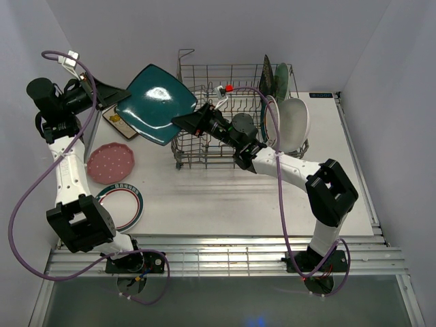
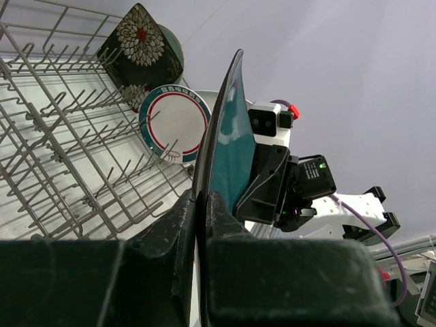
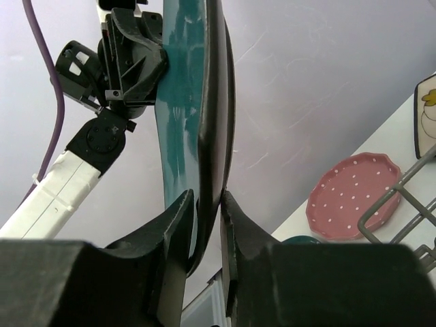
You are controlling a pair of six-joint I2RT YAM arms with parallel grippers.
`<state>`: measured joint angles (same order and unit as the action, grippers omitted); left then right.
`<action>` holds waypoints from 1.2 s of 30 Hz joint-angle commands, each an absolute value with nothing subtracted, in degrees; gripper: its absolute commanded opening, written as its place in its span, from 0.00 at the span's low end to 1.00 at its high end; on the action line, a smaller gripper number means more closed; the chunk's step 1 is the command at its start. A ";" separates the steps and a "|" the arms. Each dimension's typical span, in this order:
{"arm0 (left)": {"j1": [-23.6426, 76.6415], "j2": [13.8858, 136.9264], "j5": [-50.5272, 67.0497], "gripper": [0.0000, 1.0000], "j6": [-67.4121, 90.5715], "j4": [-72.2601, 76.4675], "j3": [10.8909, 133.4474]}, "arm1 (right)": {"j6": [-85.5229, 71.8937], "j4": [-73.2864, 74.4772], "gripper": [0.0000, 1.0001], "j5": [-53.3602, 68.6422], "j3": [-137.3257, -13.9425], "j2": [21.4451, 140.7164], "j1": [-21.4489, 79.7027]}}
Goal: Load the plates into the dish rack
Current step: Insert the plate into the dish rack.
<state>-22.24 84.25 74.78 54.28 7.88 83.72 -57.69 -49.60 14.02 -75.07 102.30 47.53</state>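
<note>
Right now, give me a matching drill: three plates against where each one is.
1. teal square plate
2. pink dotted plate
3. black floral plate

A. upright in the dish rack
B. flat on the table
C. in the air, gripped by the left gripper and the right gripper

Pairs: 1-C, 2-B, 3-A

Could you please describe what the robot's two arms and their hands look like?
The left arm and right arm share white links, bulky black joint housings and a trailing purple cable each. The left hand and right hand are black, with two thick wedge-shaped fingers; a red tag sits by the right wrist.
</note>
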 commanded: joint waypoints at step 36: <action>-22.06 83.49 74.79 0.98 40.96 2.99 83.06 | -44.31 -38.88 0.08 -6.94 -67.94 77.09 43.77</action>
<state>-21.50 83.37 75.37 43.46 3.79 81.71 -47.92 -31.83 -2.70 -65.80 83.79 43.97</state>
